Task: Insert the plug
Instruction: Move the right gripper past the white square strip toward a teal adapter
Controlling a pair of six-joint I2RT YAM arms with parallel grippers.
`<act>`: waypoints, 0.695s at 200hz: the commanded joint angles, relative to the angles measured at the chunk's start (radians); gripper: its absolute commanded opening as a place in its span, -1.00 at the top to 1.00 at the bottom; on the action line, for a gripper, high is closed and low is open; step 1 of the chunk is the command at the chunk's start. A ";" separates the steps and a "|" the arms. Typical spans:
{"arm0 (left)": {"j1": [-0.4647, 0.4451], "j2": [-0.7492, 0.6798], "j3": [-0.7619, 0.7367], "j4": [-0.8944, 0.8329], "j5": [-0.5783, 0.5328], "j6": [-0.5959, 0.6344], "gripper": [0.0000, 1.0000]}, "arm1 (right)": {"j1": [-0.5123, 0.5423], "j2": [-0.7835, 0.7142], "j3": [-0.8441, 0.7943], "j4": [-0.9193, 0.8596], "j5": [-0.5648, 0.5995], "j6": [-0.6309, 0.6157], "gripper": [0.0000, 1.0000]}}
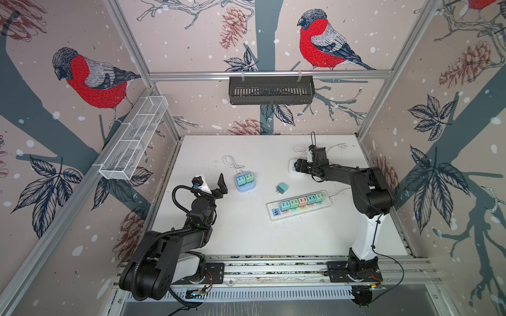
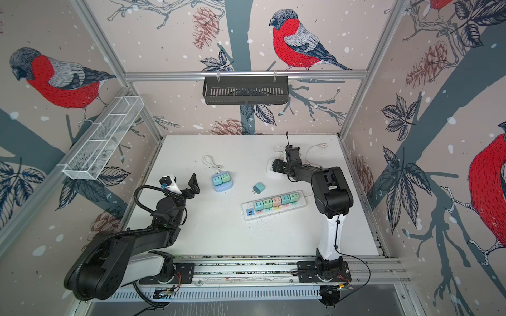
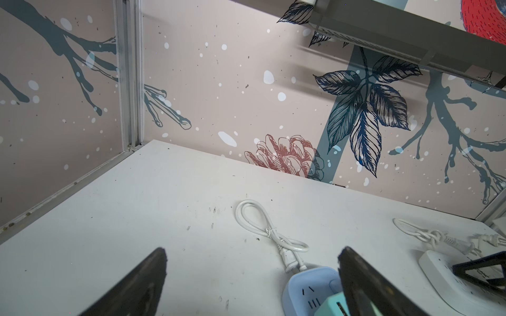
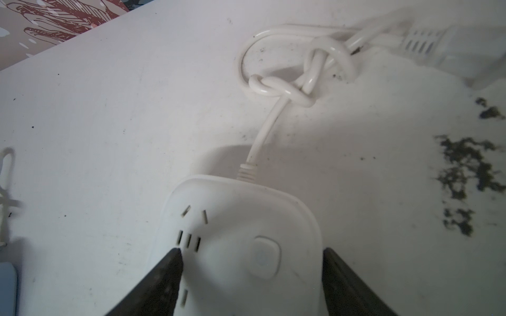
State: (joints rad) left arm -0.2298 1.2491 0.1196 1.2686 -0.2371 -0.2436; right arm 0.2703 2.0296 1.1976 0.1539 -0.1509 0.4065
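Your bench (image 1: 246,240) is a flat white board, scuffed and speckled, and only the top views take in all of it. The long power strip (image 1: 272,216), glossy white plastic, lies slantwise toward the right edge with five pastel plugs (image 1: 301,202) seated in a row; neither wrist view catches it. The right gripper (image 4: 252,250) hangs near the far right corner over the white socket block (image 4: 241,219), a rounded square with a soft-cornered button. In both top views the arm covers most of that block. The right wrist view shows its slots plainly, with the black fingers (image 4: 164,281) standing apart at its two sides; you cannot tell whether they press it. The left gripper (image 1: 210,180) sits near the left edge, jaws wide and empty. The blue socket block (image 1: 245,188), toward the middle, carries two mint plugs (image 1: 245,178); the left wrist view cuts it off behind a finger. The loose plug (image 1: 282,188), a small teal cube, lies on its side between the blue block and the strip, touched by nothing. The knot in the white cord (image 4: 284,90) reads sharp only in the right wrist view, with dark crumbs (image 4: 465,169) nearby.
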 commanded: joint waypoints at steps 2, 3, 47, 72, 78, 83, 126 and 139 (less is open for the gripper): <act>0.003 -0.006 -0.005 0.078 0.002 -0.002 -0.94 | 0.027 0.039 0.045 -0.103 0.040 -0.052 -0.48; 0.002 -0.006 -0.005 0.077 0.003 -0.003 -0.94 | 0.029 0.041 0.046 -0.105 0.039 -0.055 -0.48; 0.003 -0.004 -0.002 0.077 0.002 -0.004 -0.94 | 0.106 0.086 0.124 -0.147 0.044 -0.112 -0.47; 0.004 0.000 0.000 0.074 0.001 -0.005 -0.94 | 0.147 0.101 0.150 -0.164 0.047 -0.140 -0.47; 0.004 0.001 0.000 0.074 0.001 -0.005 -0.94 | 0.156 0.104 0.154 -0.167 0.046 -0.148 -0.47; 0.003 0.001 0.000 0.075 0.001 -0.005 -0.94 | 0.162 0.105 0.156 -0.171 0.045 -0.154 -0.47; 0.003 0.004 0.002 0.077 0.000 -0.006 -0.94 | 0.206 0.104 0.155 -0.181 0.020 -0.169 -0.47; 0.005 0.005 0.002 0.077 0.001 -0.006 -0.94 | 0.224 0.103 0.160 -0.188 0.023 -0.177 -0.47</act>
State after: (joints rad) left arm -0.2279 1.2514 0.1173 1.2743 -0.2367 -0.2436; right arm 0.4664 2.1220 1.3560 0.0998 -0.1204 0.2787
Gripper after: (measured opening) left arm 0.971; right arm 0.735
